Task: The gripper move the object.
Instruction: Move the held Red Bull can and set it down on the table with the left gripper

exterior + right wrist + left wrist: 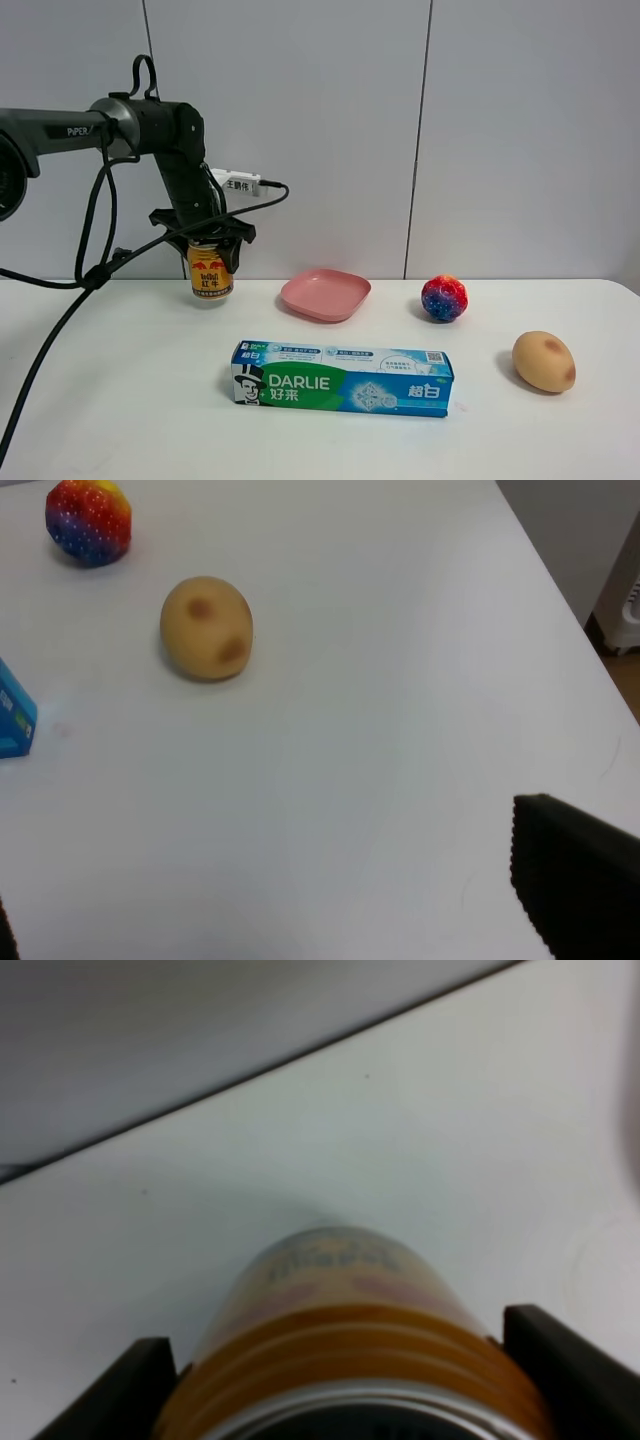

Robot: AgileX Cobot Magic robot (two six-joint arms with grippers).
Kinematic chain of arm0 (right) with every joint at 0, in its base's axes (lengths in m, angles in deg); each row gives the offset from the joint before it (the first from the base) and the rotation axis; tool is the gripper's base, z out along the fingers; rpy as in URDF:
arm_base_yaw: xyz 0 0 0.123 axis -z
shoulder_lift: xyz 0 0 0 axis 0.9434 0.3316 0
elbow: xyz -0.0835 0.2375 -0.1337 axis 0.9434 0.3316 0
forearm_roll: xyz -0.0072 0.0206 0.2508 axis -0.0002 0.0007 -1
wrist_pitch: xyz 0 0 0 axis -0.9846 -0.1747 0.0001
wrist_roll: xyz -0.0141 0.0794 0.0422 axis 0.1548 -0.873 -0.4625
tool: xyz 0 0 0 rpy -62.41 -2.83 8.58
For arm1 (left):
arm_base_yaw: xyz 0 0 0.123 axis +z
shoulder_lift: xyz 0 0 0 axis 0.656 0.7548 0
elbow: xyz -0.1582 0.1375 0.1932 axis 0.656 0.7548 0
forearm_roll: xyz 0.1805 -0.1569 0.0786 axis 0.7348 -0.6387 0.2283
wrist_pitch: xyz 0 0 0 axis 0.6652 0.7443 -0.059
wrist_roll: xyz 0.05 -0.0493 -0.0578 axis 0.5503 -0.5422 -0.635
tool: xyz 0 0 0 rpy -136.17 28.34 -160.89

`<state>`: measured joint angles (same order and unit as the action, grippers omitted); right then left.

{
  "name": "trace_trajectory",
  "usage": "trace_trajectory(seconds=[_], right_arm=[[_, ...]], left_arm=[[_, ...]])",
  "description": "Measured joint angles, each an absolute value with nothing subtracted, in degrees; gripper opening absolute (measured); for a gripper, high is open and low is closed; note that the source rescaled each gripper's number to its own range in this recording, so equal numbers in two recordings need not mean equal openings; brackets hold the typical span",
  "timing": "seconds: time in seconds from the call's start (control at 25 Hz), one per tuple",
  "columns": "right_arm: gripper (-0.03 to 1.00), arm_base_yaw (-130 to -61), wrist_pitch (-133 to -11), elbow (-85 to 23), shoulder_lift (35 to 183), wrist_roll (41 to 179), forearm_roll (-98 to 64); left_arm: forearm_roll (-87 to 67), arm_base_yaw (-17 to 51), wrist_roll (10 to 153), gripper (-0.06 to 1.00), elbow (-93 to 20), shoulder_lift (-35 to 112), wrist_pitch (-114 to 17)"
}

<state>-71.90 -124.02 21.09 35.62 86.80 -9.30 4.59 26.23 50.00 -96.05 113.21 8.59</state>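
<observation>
Left gripper fingers closed on the can, gripped between them near its top. Pink plate just to the right of the can. Right gripper fingers spread wide, empty; potato farther out.

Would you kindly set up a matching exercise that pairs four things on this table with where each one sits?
Things:
1. can
2. plate
3. ball
4. box

Places, as seen from the high camera:
A. lying flat, nearest the camera
B. between the can and the ball
C. in the left hand, far left
D. left to right, between the plate and the potato

Pairs: 1-C; 2-B; 3-D; 4-A
</observation>
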Motion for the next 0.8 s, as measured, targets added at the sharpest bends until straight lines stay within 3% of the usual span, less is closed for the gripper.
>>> trace_trajectory(seconds=[0.6, 0.72, 0.8], right_arm=[[1.00, -71.90, -124.02, 21.09, 35.62, 86.80, -9.30], [1.00, -71.90, -124.02, 21.09, 35.62, 86.80, -9.30], [1.00, -71.90, -124.02, 21.09, 35.62, 86.80, -9.30]], left_arm=[[4.74, 26.23, 53.01, 0.02, -96.05, 115.37, 7.22], [4.74, 26.23, 53.01, 0.09, -96.05, 115.37, 7.47], [4.75, 26.23, 53.29, 0.29, -96.05, 115.37, 7.54]])
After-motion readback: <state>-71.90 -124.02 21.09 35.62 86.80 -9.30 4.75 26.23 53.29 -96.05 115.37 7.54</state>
